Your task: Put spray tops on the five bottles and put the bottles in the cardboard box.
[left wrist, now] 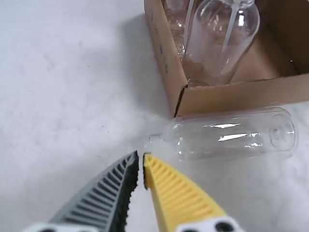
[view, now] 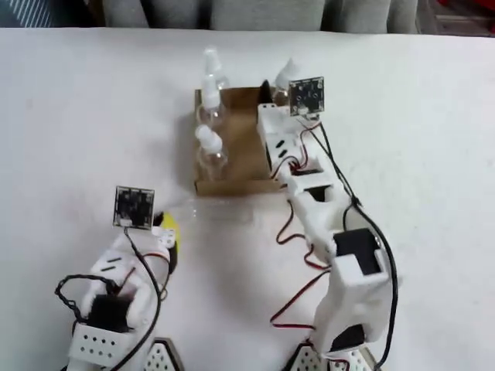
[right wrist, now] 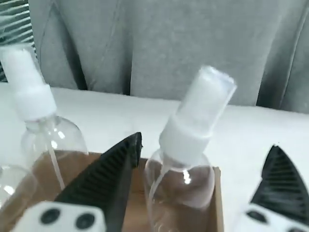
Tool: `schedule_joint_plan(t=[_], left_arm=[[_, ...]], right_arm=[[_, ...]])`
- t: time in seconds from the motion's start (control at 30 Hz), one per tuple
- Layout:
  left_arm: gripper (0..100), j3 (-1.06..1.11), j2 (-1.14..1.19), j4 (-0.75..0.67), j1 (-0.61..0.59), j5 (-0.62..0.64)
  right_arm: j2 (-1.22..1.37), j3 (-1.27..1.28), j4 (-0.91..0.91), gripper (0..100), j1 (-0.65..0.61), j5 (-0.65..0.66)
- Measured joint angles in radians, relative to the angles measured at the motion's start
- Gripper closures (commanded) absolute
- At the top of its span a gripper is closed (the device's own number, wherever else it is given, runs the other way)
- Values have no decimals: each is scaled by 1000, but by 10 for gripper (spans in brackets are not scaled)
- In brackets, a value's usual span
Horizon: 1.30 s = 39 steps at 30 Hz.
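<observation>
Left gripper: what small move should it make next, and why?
The left gripper is shut just short of a bottle lying outside the cardboard box, no spray top visible. Probably open it and ease toward the neck.

Upright bottles point(view: 210, 151) in cardboard box point(view: 241, 137); lying bottle point(left wrist: 231, 133) before box.

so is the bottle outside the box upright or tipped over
Tipped over: the clear bottle lies on its side on the table beside the cardboard box.
</observation>
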Motion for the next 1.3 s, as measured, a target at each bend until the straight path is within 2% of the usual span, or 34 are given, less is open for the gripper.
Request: schedule_joint_plan(t=[0.43,0.77,0.93,1.03,1.23,1.3], left_arm=[[978,0,0,0,0,0],[977,0,0,0,0,0],[977,0,0,0,0,0],[977,0,0,0,0,0],[977,0,0,0,0,0],[977,0,0,0,0,0]], right_arm=[[-83,14,17,659,0,0],[-445,152,209,662,41,0],[-686,245,382,667,49,0],[-838,285,526,740,51,0],[-1115,295,856,973,129,0],[-1194,295,964,979,167,0]])
